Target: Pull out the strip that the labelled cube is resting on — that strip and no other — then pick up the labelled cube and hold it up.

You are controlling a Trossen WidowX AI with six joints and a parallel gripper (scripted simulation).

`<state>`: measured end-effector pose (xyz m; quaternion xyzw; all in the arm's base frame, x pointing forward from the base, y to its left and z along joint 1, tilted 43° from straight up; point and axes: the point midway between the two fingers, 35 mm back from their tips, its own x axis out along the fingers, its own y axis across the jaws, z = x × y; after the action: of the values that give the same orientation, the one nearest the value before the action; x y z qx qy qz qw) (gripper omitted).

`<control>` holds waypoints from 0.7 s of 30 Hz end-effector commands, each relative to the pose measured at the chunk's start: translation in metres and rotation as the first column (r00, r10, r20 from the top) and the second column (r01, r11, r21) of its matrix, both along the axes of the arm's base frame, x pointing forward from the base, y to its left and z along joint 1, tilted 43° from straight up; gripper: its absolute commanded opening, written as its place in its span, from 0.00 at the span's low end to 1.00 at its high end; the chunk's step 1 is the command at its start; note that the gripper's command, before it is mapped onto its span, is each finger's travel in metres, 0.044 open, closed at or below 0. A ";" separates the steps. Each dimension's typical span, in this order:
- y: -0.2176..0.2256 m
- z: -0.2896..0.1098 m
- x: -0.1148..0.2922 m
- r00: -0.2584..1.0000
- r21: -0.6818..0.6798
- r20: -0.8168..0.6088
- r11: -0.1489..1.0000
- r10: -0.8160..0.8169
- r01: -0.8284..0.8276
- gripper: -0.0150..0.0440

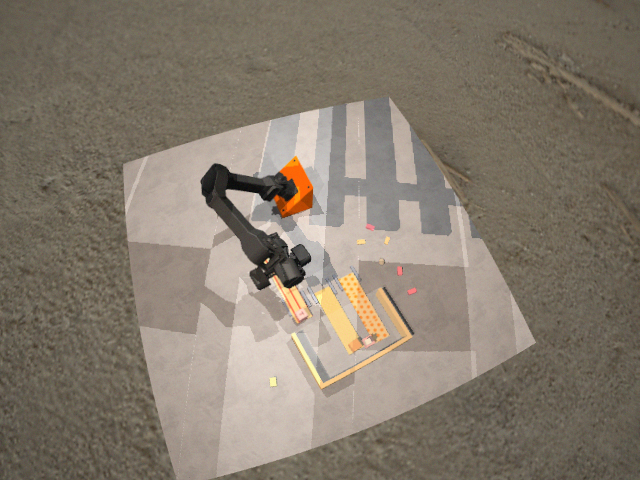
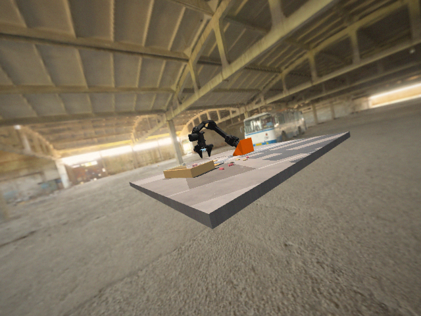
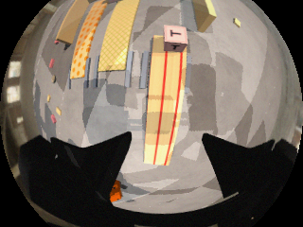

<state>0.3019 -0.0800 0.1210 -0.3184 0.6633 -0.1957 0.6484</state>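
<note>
The labelled cube (image 1: 302,315) (image 3: 174,36) is pink with a T on top. It rests on the far end of a cream strip with two red lines (image 1: 291,298) (image 3: 163,104). That strip lies mostly outside the tray's open side. My gripper (image 1: 273,281) (image 2: 204,149) (image 3: 169,136) is open and empty. It hovers just above the strip's near end, with one finger on each side in the wrist view. A crosshatched yellow strip (image 1: 336,318) (image 3: 120,32) and an orange dotted strip (image 1: 364,310) (image 3: 89,38) lie inside the tray.
The tan three-walled tray (image 1: 398,316) (image 2: 188,170) (image 3: 204,3) holds a second pink cube (image 1: 368,341) and an orange cube (image 1: 355,345) at the far ends of the other strips. The orange arm base (image 1: 297,188) (image 2: 244,147) stands behind. Small red and yellow chips (image 1: 370,226) lie scattered on the board.
</note>
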 end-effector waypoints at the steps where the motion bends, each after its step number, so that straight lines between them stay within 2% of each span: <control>1: 0.002 0.001 0.015 1.000 -0.003 -0.001 1.000 -0.004 0.004 1.00; 21: 0.013 0.007 0.085 1.000 -0.002 0.003 1.000 -0.004 0.004 1.00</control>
<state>0.3746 -0.0690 0.1293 -0.3181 0.6619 -0.1961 0.6498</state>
